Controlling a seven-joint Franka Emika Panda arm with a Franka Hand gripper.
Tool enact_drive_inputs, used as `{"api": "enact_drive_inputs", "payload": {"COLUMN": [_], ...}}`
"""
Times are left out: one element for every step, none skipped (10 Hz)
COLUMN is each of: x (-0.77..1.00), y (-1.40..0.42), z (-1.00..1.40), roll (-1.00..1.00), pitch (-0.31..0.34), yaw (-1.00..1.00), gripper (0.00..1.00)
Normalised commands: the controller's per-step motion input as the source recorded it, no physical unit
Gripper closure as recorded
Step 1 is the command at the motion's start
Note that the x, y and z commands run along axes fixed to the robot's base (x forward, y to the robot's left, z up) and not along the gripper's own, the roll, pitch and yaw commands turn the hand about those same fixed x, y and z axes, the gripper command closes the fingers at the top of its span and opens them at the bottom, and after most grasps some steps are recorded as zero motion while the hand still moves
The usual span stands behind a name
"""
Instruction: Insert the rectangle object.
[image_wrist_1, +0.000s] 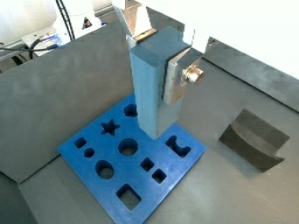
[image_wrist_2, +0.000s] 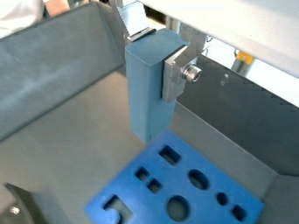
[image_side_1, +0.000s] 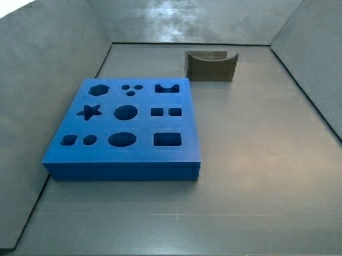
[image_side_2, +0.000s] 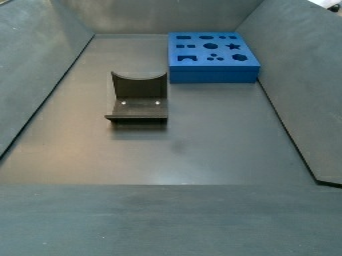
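My gripper (image_wrist_1: 156, 54) is shut on the rectangle object (image_wrist_1: 149, 92), a plain grey-blue block, which hangs upright from it. One silver finger (image_wrist_1: 177, 79) with a bolt presses its side. The block's lower end hangs over the blue board (image_wrist_1: 187, 164) with shaped holes, and I cannot tell how high above it. Another wrist view shows the same grip (image_wrist_2: 155, 54) on the block (image_wrist_2: 145, 92) above the board (image_wrist_2: 201, 199). Both side views show the board (image_side_1: 120, 172) (image_side_2: 214, 76), but neither the gripper nor the block.
A dark olive notched holder (image_side_1: 211, 64) stands on the floor away from the board; it also shows in a side view (image_side_2: 138, 98) and a wrist view (image_wrist_1: 257, 138). Grey walls (image_side_1: 54, 40) enclose the floor.
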Motion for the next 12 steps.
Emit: {"api": "enact_drive_inputs", "payload": {"x": [-0.35,-0.20,-0.11,-0.03,-0.01,0.44,0.41,0.27,0.22,0.14,0.09,0.45], "y": [-0.74,-0.63,-0.43,-0.18,-0.09,0.66,0.64,0.41,0.28,0.14,0.08,-0.28], "z": [-1.00,-0.89,-0.70,-0.45,-0.26,1.00,1.00,0.67,0.46,0.25,0.17,-0.13], "roll": [0.08,0.07,0.06,0.07,0.05,0.08,0.08,-0.01,-0.01,-0.01,-0.01,0.00], "pitch": [0.181,0.071,0.035,-0.004,-0.023,0.025,0.024,0.116,0.114,0.108,0.100,0.037], "yaw": [0.13,0.09,0.06,0.04,0.03,-0.29,-0.29,-0.17,-0.12,-0.05,-0.03,-0.42], "gripper": [1.00,1.00,1.00,1.00,1.00,1.00,1.00,1.00,1.00,1.00,1.00,1.00]}}
